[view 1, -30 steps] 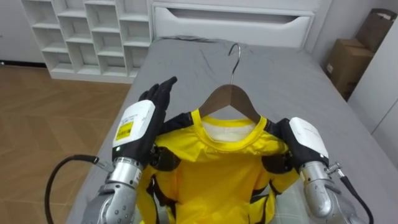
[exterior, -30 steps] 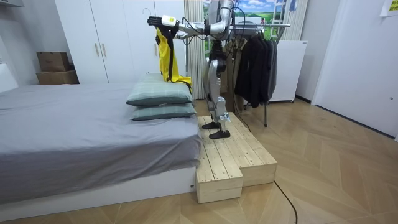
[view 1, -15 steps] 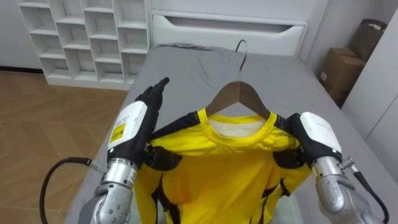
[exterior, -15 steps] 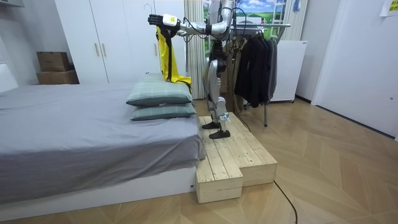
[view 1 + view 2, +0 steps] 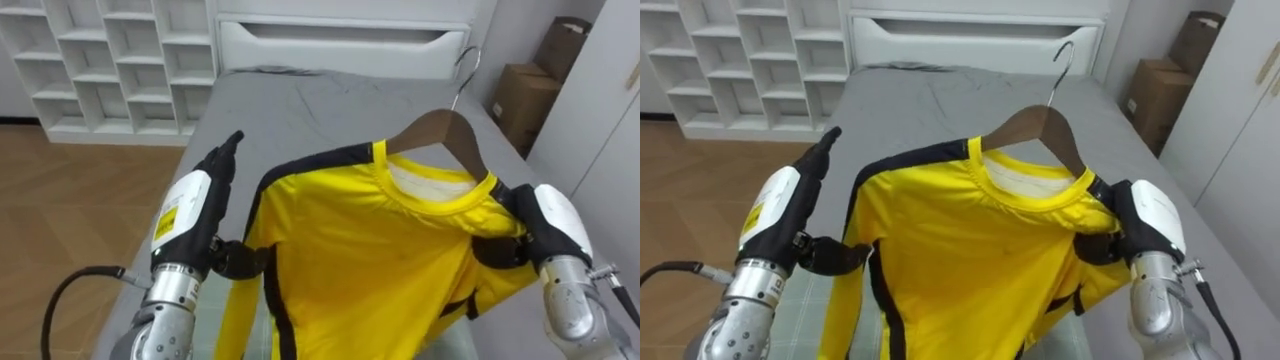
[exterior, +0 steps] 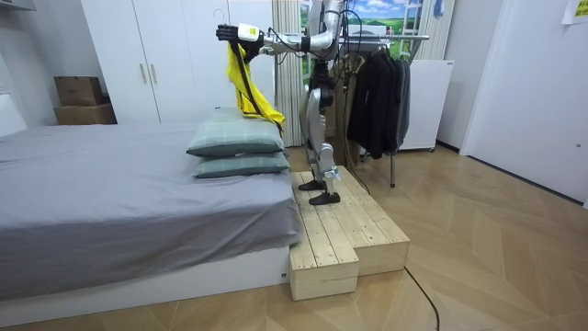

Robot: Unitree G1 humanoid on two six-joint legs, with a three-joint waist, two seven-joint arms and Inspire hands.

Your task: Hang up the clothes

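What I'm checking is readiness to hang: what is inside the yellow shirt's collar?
A wooden hanger sits inside the collar of the yellow shirt; its top and metal hook show above. The cloth covers its arms' ends.

Bedroom: bed [image 6: 119, 193], wardrobe [image 6: 175, 60], pillows [image 6: 236, 147].

The shirt [image 5: 370, 260] is bright yellow, with black piping along the shoulders and down the sides. Its hanger [image 5: 440, 130] is brown wood with a silver hook. My left hand [image 5: 190, 215] is black with a white back and a yellow label; my right hand [image 5: 545, 225] is black and white too. The bed [image 5: 330, 100] is grey, the shelf [image 5: 100, 60] white, the floor [image 5: 60, 210] warm brown wood, the box [image 5: 520, 95] brown.
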